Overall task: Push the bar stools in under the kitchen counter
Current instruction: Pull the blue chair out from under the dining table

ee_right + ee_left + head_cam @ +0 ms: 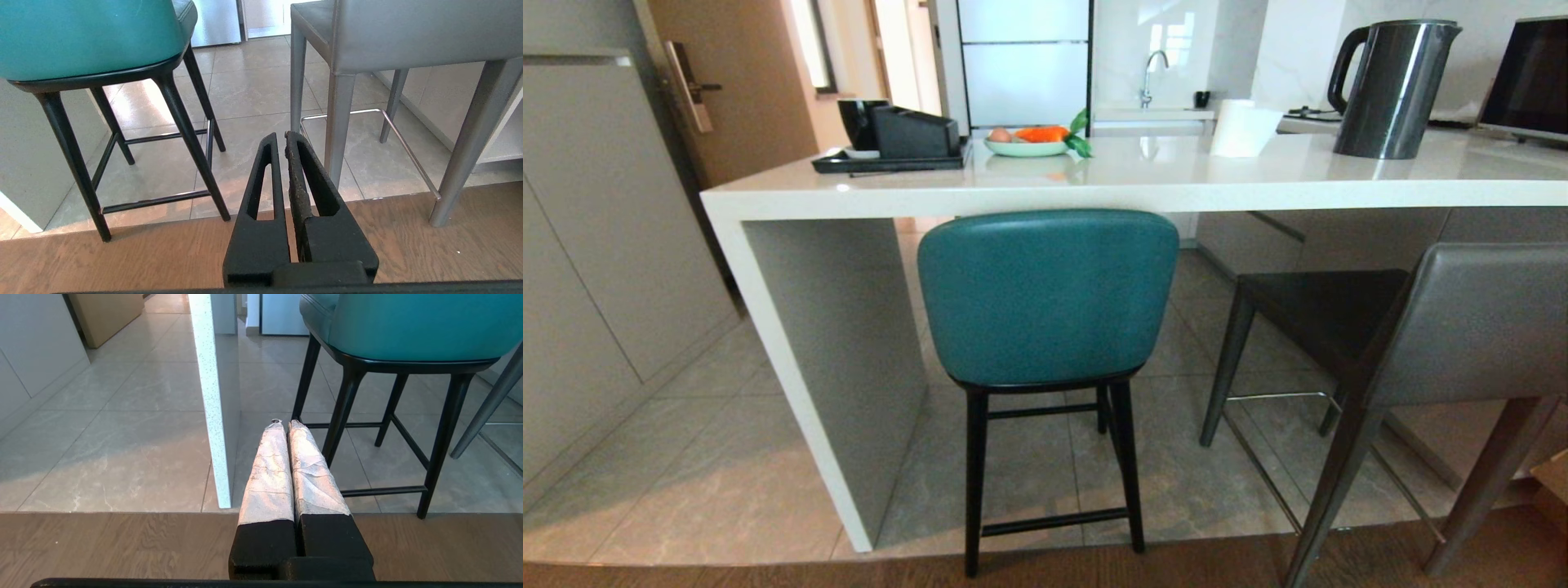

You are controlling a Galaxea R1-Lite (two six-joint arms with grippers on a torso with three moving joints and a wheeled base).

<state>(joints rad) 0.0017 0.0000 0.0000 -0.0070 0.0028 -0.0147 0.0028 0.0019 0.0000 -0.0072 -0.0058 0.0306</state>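
The left gripper (285, 424) hangs low above the wood-look floor (102, 547), its two tape-wrapped fingers (267, 469) pressed together and holding nothing. It points toward the white slab end leg (212, 408) of the kitchen counter (1094, 184) and the black legs of the teal stool (408, 326), touching neither. The right gripper (281, 138) also hangs low with its black fingers (310, 179) closed on nothing, aimed at the gap between the teal stool (90, 36) and the grey stool (408, 32).

The teal stool (1047, 298) stands just beside the slab leg, back facing outward, its rear feet at the tile edge. The grey stool (1421, 335) stands to its right, angled, with the chrome footrest (392, 130) visible; its rear legs rest on the wood-look floor. On the counter sit a black tray (890, 159), a plate of food (1025, 145) and a kettle (1392, 90).
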